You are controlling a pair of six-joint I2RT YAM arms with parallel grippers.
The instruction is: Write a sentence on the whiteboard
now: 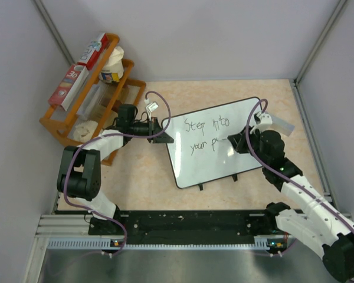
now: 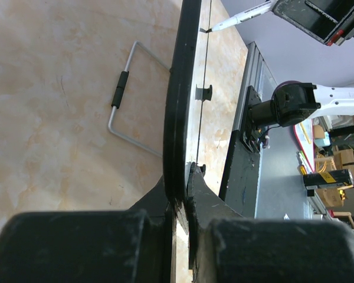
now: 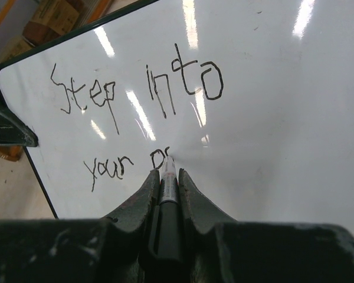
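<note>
The whiteboard (image 1: 242,127) lies tilted on the table, its black clips on the near edge. The sentence (image 1: 206,125) reads "Step into" with "your p" below it and a fresh stroke after the p, clear in the right wrist view (image 3: 135,88). My left gripper (image 1: 164,132) is shut on the board's left rim (image 2: 177,88), one finger on each face (image 2: 187,183). My right gripper (image 1: 239,144) is shut on a white marker (image 3: 168,194). The marker's tip touches the board just right of the p. The marker also shows in the left wrist view (image 2: 242,16).
An orange wooden rack (image 1: 59,127) with boxes and a cup stands at the back left. A bent wire stand with a black grip (image 2: 121,94) is behind the board. Grey walls close the sides and a black rail (image 1: 189,221) runs along the near edge.
</note>
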